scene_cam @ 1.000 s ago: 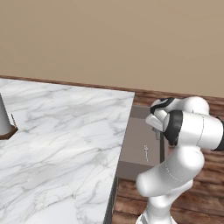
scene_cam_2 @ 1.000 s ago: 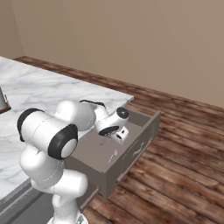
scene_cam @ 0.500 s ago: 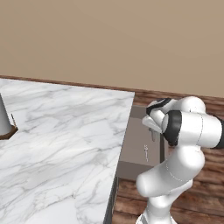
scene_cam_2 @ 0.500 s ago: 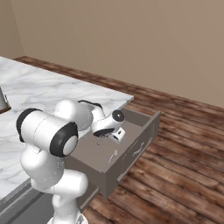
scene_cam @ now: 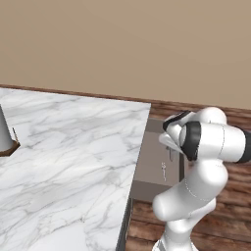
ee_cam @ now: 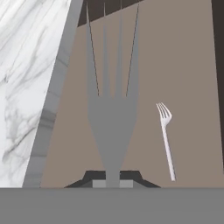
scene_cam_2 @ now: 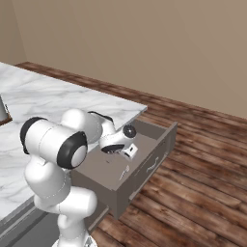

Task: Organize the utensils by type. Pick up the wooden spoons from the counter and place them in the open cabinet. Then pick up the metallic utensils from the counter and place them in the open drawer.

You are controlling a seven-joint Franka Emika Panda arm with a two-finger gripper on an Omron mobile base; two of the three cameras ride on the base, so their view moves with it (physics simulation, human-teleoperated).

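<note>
Marble counter [scene_cam: 68, 147] runs left, open drawer [scene_cam_2: 161, 140] sticks out at its end. Arm reaches over the drawer. Gripper [ee_cam: 112, 175] is pinched onto the handle of 1 grey fork [ee_cam: 111, 105], tines pointing away. A 2nd, smaller fork [ee_cam: 166, 138] lies flat on the drawer floor just beside it.

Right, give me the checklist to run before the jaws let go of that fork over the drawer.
1. Held fork gripped, jaws shut on its handle: ok.
2. Gripper over the open drawer: ok.
3. Drawer open far enough: ok.
4. Other fork already on the drawer floor, beside the held one, apart: ok.
5. Height of held fork above the floor: cannot tell.
6. Counter beside the drawer, not under the fork: ok.
</note>
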